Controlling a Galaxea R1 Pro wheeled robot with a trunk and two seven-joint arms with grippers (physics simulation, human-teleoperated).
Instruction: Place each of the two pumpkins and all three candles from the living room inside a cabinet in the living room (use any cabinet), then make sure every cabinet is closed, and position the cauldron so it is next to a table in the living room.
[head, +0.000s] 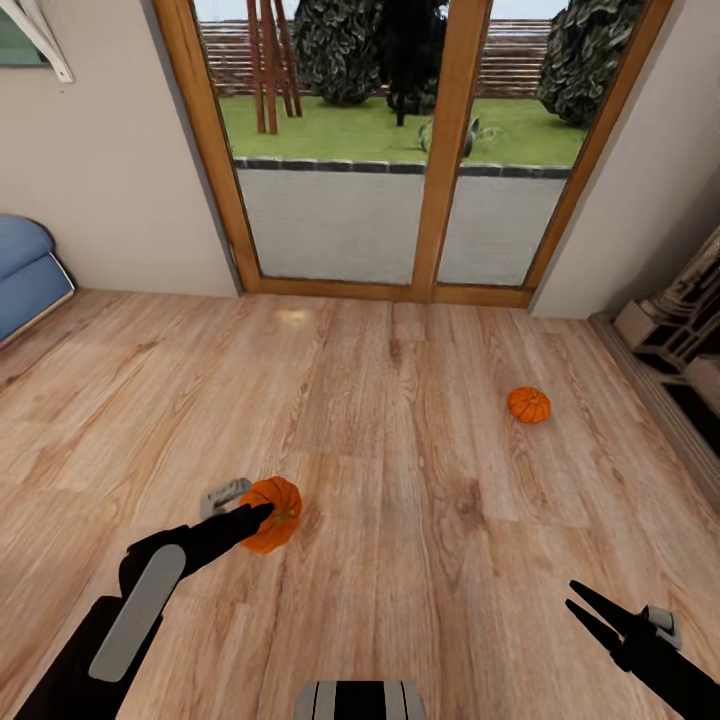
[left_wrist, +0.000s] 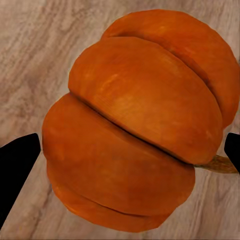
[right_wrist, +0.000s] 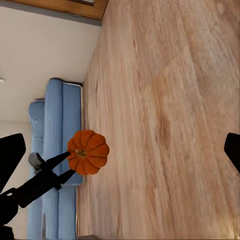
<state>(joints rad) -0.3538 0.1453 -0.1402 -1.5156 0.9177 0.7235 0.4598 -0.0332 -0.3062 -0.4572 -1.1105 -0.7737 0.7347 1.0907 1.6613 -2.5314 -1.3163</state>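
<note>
Our left gripper (head: 262, 512) is clamped on the near pumpkin (head: 272, 514), its fingers (left_wrist: 17, 165) pressed to both flanks. It looks raised off the plank floor (head: 400, 450), though we can't be sure. The second pumpkin (head: 529, 404) sits well apart, toward the glass doors (head: 400, 150). Our right gripper (head: 598, 612) hangs spread and empty. We judge the pumpkin light, firm and ribbed — best squeezed across its widest girth, fingers in the grooves

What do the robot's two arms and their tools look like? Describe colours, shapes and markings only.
Both arms are matt black. The left arm carries a long, rounded grey panel along its forearm. The left tool has two slim black fingers and a small grey block beside them. The right tool has two thin, pointed black fingers, with a small grey block behind them.
</note>
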